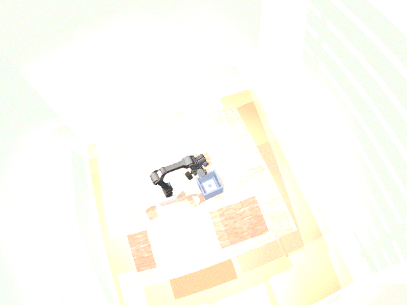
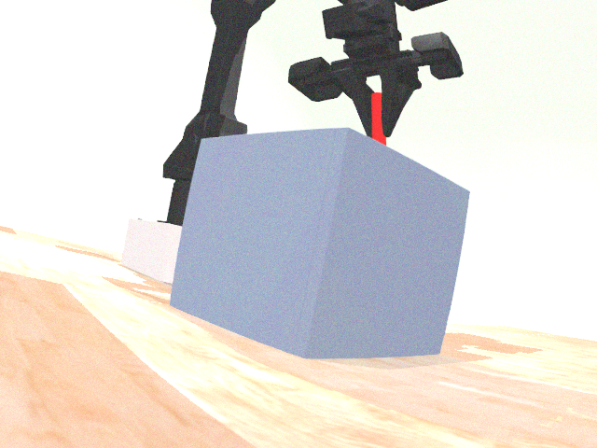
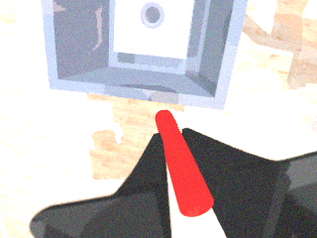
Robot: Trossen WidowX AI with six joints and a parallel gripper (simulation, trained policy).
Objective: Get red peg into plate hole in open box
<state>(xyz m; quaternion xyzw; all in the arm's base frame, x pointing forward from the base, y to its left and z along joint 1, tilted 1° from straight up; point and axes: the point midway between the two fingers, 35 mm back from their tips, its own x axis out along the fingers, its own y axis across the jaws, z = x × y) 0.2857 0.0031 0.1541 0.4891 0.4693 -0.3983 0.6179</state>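
Note:
My gripper (image 2: 379,134) (image 3: 171,135) is shut on the red peg (image 2: 377,110) (image 3: 184,171), which sticks out past both sides of the fingertips. The open blue box (image 1: 206,196) (image 2: 260,231) (image 3: 139,96) stands on the table. In the wrist view the peg's far end shows just outside the box's near wall. In the exterior view the peg's lower part is hidden behind the box. The white plate (image 1: 206,189) (image 3: 131,37) lies at the box's bottom, with a round hole (image 1: 210,185) (image 3: 153,15) in its middle.
The box's walls stand high around the plate. The arm (image 1: 173,166) (image 2: 219,72) reaches over from its pale base block (image 2: 149,248), which stands behind the box in the exterior view. The wooden table top (image 2: 96,366) lies under both.

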